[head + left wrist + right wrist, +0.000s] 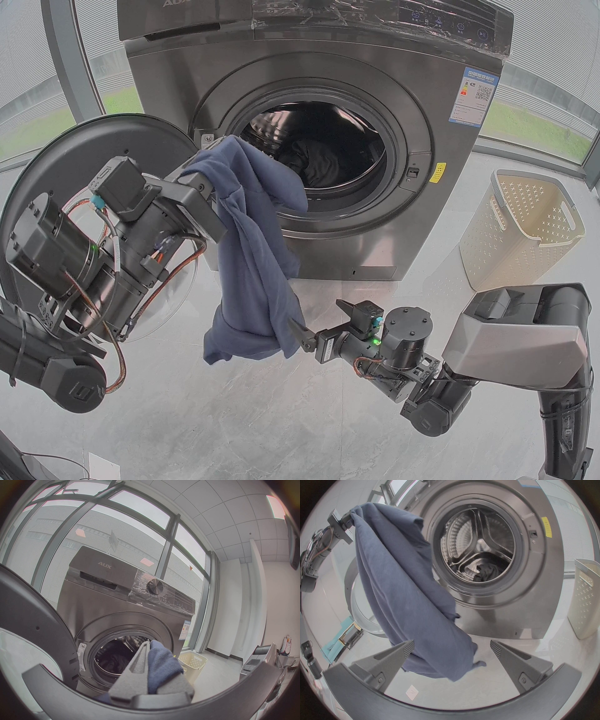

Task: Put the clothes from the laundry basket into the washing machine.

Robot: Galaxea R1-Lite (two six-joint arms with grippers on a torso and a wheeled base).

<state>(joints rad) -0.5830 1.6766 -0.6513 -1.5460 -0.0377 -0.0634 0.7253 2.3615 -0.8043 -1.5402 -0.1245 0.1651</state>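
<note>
A blue garment point(253, 250) hangs in front of the washing machine point(350, 69), just left of its open drum mouth point(325, 156). My left gripper point(203, 178) is shut on the garment's top; blue cloth point(161, 664) bulges between its fingers point(137, 670). My right gripper point(451, 644) is open beside the garment's lower end point(440, 655), with the cloth hanging in front of its spread fingers point(393, 658). In the head view the right gripper point(299, 334) touches the hem. A dark garment point(315, 164) lies inside the drum. The cream laundry basket point(531, 225) stands to the machine's right.
The round machine door point(69, 162) stands swung open at the left, behind my left arm. Glass window walls run behind the machine. Bare tiled floor point(250, 419) stretches in front. A teal object point(339, 642) lies on the floor near the door.
</note>
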